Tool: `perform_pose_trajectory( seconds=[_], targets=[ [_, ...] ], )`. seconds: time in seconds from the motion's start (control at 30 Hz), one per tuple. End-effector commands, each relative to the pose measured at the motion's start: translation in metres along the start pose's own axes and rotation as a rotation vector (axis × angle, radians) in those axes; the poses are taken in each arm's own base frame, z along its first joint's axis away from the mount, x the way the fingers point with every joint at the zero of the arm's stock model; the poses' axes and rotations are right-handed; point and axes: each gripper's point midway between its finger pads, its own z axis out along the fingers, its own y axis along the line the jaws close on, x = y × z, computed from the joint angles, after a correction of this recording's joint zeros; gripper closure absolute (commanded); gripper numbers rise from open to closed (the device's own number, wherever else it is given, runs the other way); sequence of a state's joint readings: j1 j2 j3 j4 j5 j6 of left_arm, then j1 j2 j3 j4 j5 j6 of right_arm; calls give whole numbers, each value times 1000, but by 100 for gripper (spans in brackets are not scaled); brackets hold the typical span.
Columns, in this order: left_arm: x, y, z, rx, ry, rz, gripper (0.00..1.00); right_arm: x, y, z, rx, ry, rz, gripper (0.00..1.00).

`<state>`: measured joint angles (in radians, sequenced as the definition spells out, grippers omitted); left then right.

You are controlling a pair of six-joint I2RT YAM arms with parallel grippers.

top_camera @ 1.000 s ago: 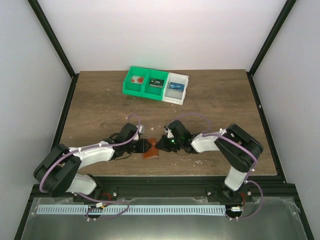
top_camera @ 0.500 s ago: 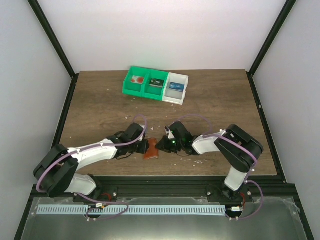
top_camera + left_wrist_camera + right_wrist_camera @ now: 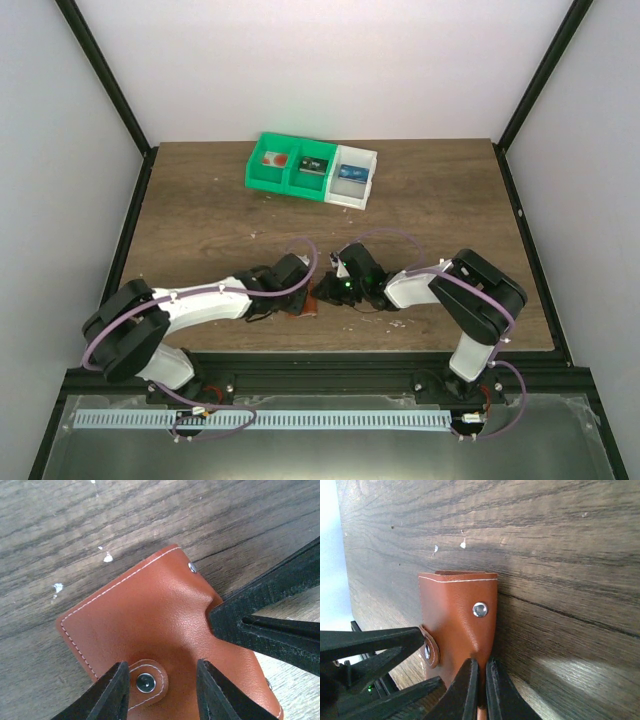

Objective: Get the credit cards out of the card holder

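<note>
The card holder (image 3: pixel 150 625) is a closed reddish-brown leather wallet with a snap tab, lying on the wooden table near the front edge; it also shows in the top view (image 3: pixel 303 304) and the right wrist view (image 3: pixel 457 630). My right gripper (image 3: pixel 482 692) is shut on the card holder's edge, pinching the leather; its fingers (image 3: pixel 270 615) show in the left wrist view. My left gripper (image 3: pixel 162 690) is open, its fingertips either side of the snap tab, just above the leather. The credit cards are hidden.
A green-and-white three-compartment bin (image 3: pixel 312 170) stands at the back centre of the table (image 3: pixel 200 220), holding small items. The table's front edge and black frame rail (image 3: pixel 320 360) lie just below the wallet. Small white specks dot the wood.
My left gripper has turned above the card holder, now straddling its snap tab. The right gripper has kept its grip on the wallet's edge.
</note>
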<state>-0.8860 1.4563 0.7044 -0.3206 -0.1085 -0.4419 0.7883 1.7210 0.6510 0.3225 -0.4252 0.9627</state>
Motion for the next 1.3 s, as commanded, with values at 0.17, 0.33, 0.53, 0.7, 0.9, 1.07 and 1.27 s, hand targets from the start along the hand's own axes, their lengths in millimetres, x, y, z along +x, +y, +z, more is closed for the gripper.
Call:
perform_pose_trajectory(
  seconds=[0.17,0.33,0.53,0.7,0.9,1.07,1.27],
  targets=[
    [3,16,7,-153,25,61,61,6,-8,0,26,1,-2,100],
    [4,23,5,-204,31,76,62,6,-12,0,38,-5,-2,99],
    [2,18,2,-195,37,84,64,5,-18,0,56,-16,8,100],
    [0,14,1,-197,53,97,66,4,-25,0,95,-29,13,100],
    [3,22,-1,-246,69,104,69,2,-27,-2,106,-45,21,99],
    [5,24,-1,-259,78,96,71,2,-31,-4,120,-57,27,99],
    [3,26,-4,-274,73,92,72,1,-35,-5,143,-67,31,99]
  ],
)
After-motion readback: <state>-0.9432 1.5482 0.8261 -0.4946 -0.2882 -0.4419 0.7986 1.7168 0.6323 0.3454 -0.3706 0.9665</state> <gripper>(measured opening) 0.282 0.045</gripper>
